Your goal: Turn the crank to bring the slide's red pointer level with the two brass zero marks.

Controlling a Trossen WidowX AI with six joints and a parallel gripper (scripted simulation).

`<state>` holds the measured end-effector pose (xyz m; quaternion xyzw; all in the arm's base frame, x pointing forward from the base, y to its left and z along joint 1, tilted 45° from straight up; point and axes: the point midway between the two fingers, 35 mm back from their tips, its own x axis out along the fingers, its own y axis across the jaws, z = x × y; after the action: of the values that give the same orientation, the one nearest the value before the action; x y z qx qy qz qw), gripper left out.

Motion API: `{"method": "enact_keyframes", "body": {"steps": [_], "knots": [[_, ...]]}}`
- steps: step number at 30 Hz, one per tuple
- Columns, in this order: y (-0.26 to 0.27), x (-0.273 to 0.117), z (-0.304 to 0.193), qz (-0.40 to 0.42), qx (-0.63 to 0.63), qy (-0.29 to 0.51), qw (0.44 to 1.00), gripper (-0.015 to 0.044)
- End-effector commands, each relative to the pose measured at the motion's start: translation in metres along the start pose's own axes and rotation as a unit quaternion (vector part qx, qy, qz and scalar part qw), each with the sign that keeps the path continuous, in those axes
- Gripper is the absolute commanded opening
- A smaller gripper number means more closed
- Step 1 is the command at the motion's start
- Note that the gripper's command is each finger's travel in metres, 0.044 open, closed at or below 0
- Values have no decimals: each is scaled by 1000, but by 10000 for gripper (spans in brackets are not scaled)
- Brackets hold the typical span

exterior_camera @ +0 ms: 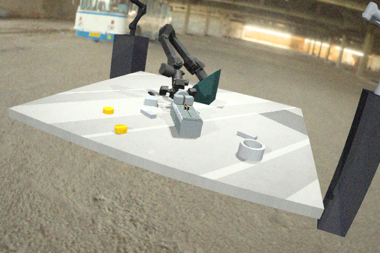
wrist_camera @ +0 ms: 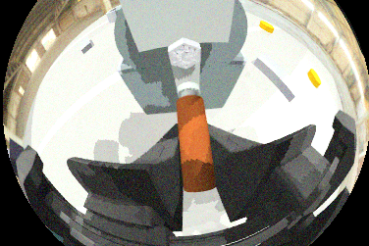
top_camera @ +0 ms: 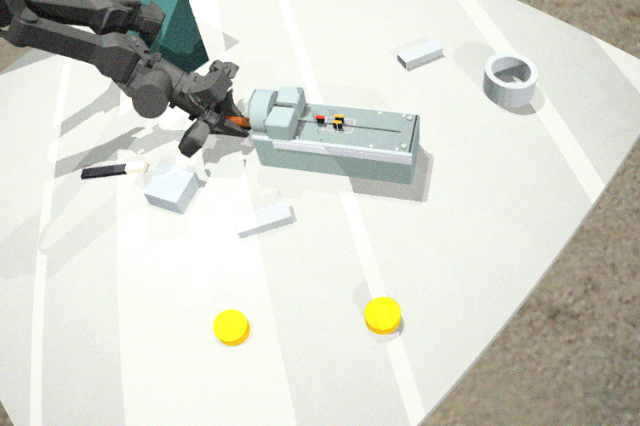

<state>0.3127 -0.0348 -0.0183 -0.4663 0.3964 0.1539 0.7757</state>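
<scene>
The grey-green machine (top_camera: 335, 162) (exterior_camera: 189, 125) stands on the table. Its crank has an orange handle (top_camera: 238, 121) (wrist_camera: 195, 138) on a pale arm with a hex hub (wrist_camera: 184, 53). My gripper (top_camera: 239, 124) (wrist_camera: 196, 153) is shut on the orange handle, one finger on each side. The red pointer (top_camera: 320, 117) (exterior_camera: 185, 104) sits in the slot on top of the machine. The two brass zero marks (top_camera: 338, 120) stand on either side of the slot, farther from the crank. A gap shows between pointer and marks, so they are not level.
A teal wedge (top_camera: 188, 34) (exterior_camera: 208, 89) stands close behind my arm. A pale block (top_camera: 172, 188), a black-and-white bar (top_camera: 105, 170) and a flat pale bar (top_camera: 265, 219) lie near the crank end. Two yellow discs (top_camera: 231, 326) (top_camera: 382, 315) and a grey ring (top_camera: 509, 93) lie farther off.
</scene>
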Motion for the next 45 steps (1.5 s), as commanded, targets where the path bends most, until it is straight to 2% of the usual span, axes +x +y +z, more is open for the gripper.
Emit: {"method": "enact_keyframes", "body": {"steps": [1, 45], "knots": [[-9, -1, 0, -13, 2, 1, 1000, 0], [-13, -2, 2, -14, 2, 1, 1000, 0]]}}
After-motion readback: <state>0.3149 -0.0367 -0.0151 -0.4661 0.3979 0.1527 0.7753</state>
